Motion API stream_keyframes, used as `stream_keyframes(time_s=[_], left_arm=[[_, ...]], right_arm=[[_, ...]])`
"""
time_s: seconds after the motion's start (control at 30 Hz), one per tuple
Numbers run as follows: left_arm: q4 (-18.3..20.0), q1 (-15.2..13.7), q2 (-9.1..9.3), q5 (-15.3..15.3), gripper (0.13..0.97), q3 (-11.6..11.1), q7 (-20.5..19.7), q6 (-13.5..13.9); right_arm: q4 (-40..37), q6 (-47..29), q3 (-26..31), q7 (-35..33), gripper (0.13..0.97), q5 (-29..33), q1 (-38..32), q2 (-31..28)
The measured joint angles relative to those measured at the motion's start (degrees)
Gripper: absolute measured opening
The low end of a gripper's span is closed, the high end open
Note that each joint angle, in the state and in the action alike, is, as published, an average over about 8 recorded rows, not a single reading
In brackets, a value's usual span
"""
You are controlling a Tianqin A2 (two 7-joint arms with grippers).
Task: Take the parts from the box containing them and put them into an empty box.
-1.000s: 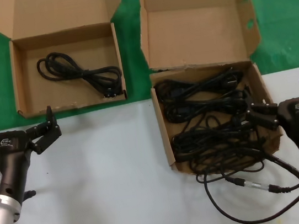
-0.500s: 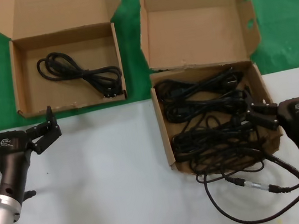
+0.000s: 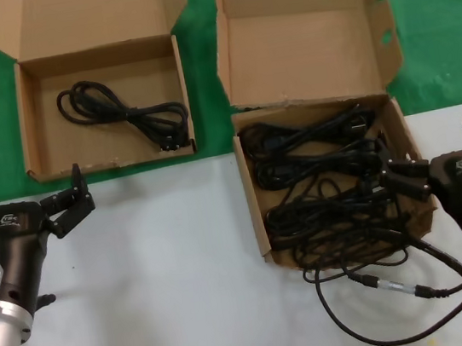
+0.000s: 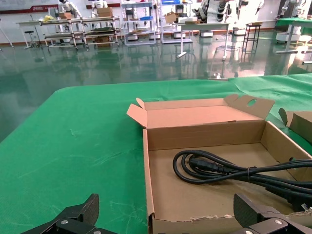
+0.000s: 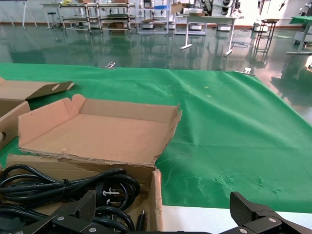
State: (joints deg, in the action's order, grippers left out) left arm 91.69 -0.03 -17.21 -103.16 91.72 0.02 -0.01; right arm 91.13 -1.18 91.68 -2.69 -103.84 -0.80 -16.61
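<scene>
The squarish box (image 3: 256,221) with the folded-back flapped lid holds several black cable coils (image 3: 317,174). One cable (image 3: 375,280) with a metal tip trails over its front wall onto the white table. My right gripper (image 3: 428,147) is open and empty and straddles this box's right wall (image 5: 156,195); the plugs (image 5: 105,190) lie by one finger. The wider box (image 3: 30,124) at the back left holds one cable coil (image 3: 123,111). My left gripper (image 3: 25,179) is open and empty just in front of that box's front wall (image 4: 204,225), and the coil (image 4: 219,170) shows beyond it.
Both boxes sit where the green cloth (image 3: 434,24) meets the white table (image 3: 168,276). The flat lid (image 3: 80,18) lies behind the left box. The folded-back lid (image 3: 303,42) lies behind the right box.
</scene>
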Motion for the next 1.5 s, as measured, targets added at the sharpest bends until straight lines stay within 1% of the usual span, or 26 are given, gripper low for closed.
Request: stream_keyframes(time_s=[1.5], left_arm=[[0.0,0.0,0.00,0.0,0.966,0.0,0.0,0.0]], right_arm=[[0.0,0.0,0.0,0.0,0.966,0.0,0.0,0.0]])
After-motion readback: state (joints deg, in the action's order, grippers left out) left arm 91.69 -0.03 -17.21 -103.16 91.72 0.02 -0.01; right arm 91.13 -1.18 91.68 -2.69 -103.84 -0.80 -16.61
